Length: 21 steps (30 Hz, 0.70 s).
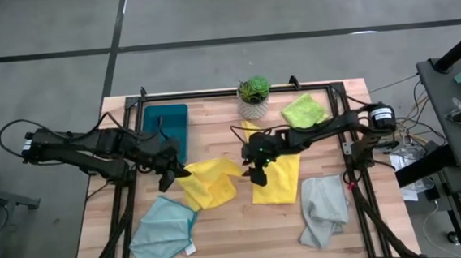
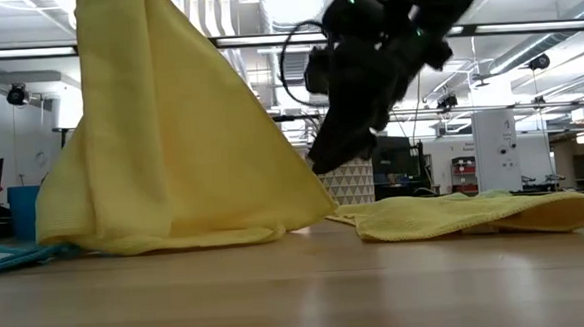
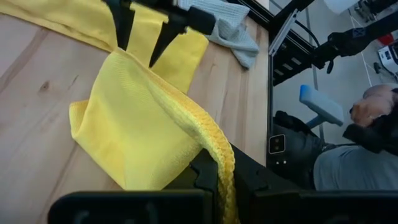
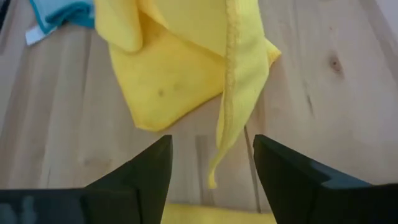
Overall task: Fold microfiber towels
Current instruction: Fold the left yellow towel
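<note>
A yellow microfiber towel (image 1: 211, 183) is raised at one side by my left gripper (image 1: 171, 175), which is shut on it; in the low view it stands like a tent (image 2: 161, 140). My right gripper (image 4: 211, 177) is open, with a loose corner of this towel (image 4: 219, 155) dangling between its fingers, and I see no touch. A second yellow towel (image 1: 276, 181) lies flat under the right gripper. The lime green towel (image 1: 304, 110), the pale grey one (image 1: 324, 210) and the light teal one (image 1: 163, 230) lie on the table. My left gripper pinches the yellow towel's hemmed edge (image 3: 219, 163) between its two fingers, coming slanting down from the table's left. The cloth hangs from the fingers in a draped sheet, and its lower part (image 2: 166, 235) rests crumpled on the table.
A dark teal tray (image 1: 167, 124) stands at the far left and a small potted plant (image 1: 253, 96) at the far middle. A black frame rail (image 1: 236, 91) runs round the tabletop. A seated person (image 3: 367, 149) shows beyond the table's edge.
</note>
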{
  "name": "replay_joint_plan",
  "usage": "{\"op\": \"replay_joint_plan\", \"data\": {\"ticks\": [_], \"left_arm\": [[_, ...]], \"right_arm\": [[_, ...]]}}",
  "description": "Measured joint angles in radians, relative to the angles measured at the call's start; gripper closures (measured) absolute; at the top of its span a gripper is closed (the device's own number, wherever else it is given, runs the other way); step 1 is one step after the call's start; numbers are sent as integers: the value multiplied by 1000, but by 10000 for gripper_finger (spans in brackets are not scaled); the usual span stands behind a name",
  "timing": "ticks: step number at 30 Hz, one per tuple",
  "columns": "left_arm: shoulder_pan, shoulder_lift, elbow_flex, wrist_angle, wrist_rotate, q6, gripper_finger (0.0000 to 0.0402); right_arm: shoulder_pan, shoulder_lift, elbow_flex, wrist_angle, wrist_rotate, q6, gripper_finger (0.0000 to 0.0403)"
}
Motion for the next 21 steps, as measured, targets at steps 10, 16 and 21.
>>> {"op": "replay_joint_plan", "data": {"ticks": [10, 16, 21], "left_arm": [[0, 0, 0, 3, -1, 4, 401], [1, 0, 0, 8, -3, 26, 401], [1, 0, 23, 5, -3, 57, 402]], "right_arm": [[0, 116, -76, 254, 2, 44, 274], [0, 61, -86, 238, 3, -22, 386], [0, -96, -72, 70, 48, -94, 394]]}}
